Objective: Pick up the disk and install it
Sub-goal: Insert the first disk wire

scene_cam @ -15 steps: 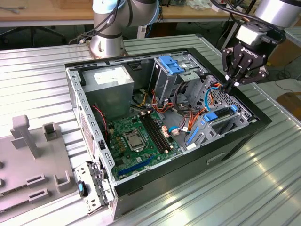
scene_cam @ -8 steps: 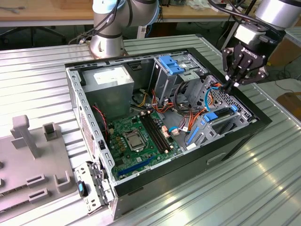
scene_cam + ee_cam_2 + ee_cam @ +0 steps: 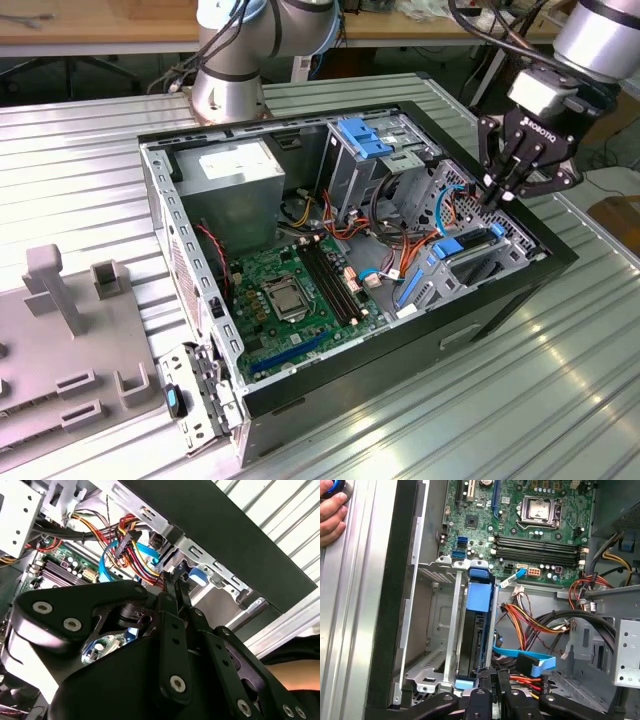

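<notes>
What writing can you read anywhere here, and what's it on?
Gripper: white maker's lettering on its body, left unquoted.
Power supply: white label, print too small to read.
Motherboard: white markings, too small to read.

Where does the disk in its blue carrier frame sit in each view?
Exterior view: the flat grey metal disk in its blue plastic frame, in the silver metal cage at the exterior view's right.
First wrist view: the disk on edge in that cage.
Second wrist view: its blue frame end beside the black case wall.
Shared landmark: the green motherboard.
</notes>
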Robot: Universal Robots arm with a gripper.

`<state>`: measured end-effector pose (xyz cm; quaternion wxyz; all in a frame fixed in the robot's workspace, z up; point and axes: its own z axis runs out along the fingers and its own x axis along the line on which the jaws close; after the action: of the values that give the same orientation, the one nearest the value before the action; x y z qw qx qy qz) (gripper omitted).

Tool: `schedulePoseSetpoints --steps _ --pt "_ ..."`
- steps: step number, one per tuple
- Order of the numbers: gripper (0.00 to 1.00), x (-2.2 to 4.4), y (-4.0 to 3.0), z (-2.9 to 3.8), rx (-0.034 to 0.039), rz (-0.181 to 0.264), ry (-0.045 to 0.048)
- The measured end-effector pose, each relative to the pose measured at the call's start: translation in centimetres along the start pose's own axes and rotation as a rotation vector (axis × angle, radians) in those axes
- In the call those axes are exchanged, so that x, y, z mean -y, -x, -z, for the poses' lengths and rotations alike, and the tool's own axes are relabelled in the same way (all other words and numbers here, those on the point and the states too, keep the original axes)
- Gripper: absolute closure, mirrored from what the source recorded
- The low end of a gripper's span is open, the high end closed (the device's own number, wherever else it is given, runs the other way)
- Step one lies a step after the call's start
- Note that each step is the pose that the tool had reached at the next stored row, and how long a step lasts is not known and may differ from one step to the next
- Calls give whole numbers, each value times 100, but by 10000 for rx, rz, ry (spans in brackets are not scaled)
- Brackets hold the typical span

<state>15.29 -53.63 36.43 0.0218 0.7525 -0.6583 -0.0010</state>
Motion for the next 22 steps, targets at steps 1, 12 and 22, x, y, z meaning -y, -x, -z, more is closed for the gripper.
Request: schedulePoseSetpoints --steps 1,12,22 --pt "83 -5 -26 -3 50 3 -7" --pt "83 -227 -221 -133 413 -755 -528" --pt "83 -235 -199 -160 415 -896 -527"
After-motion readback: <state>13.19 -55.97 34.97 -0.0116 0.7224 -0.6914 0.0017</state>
